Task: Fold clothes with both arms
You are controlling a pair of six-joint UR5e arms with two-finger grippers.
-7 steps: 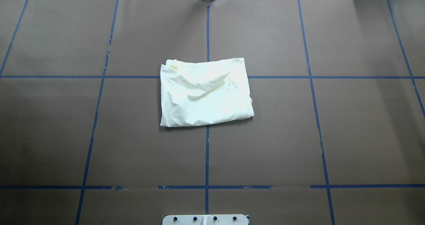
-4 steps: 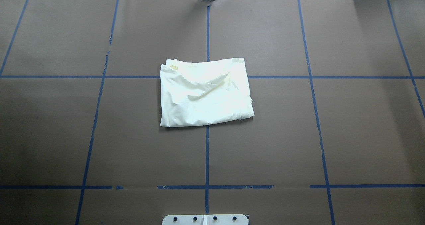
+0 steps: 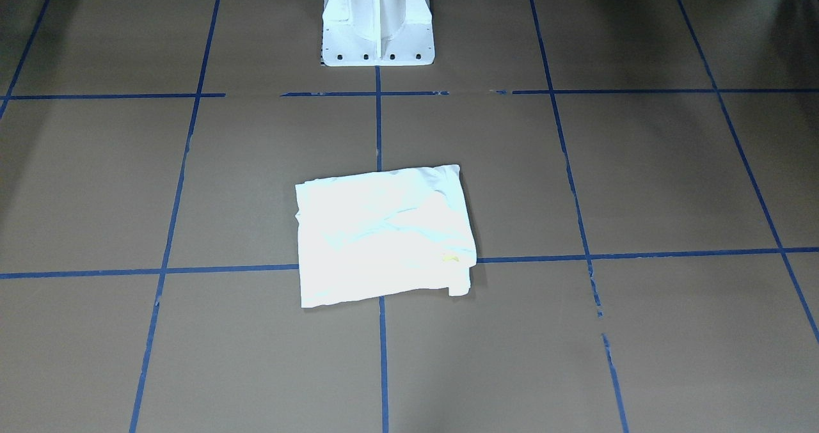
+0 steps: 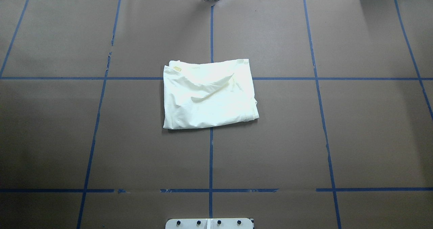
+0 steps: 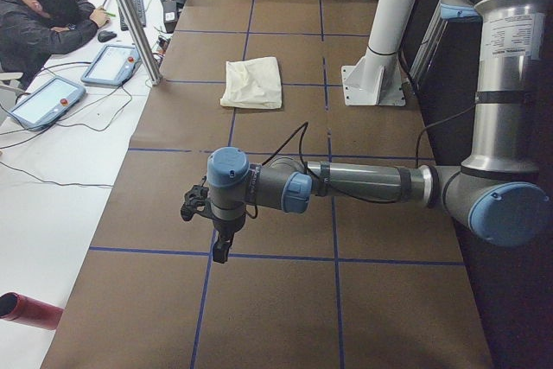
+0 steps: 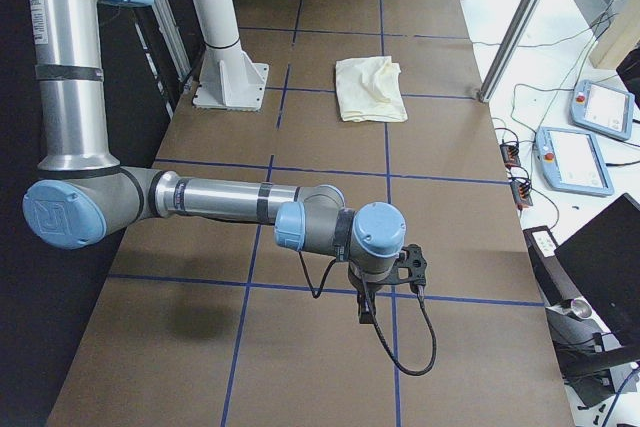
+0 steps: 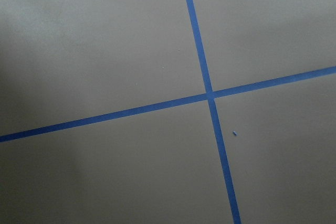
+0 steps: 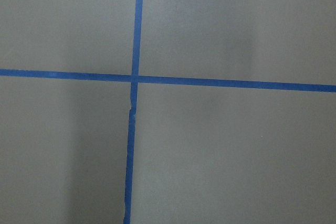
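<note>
The cream-white T-shirt (image 4: 208, 93) lies folded into a rough rectangle at the table's middle, plain side up, with a small yellow mark near one corner. It also shows in the front view (image 3: 384, 235) and both side views (image 5: 252, 82) (image 6: 369, 88). My left gripper (image 5: 221, 252) hangs over bare table far from the shirt, toward the table's left end. My right gripper (image 6: 365, 315) hangs over bare table toward the right end, trailing a black cable. I cannot tell whether either is open or shut. Both wrist views show only brown table and blue tape.
The brown table (image 4: 304, 137) carries a blue tape grid. The white pedestal (image 3: 377, 17) stands at the robot's side of the table. A person (image 5: 43, 15) leans on a side desk with teach pendants (image 5: 112, 65).
The shirt has not moved. A red thing at the overhead view's top left corner has not moved either.
</note>
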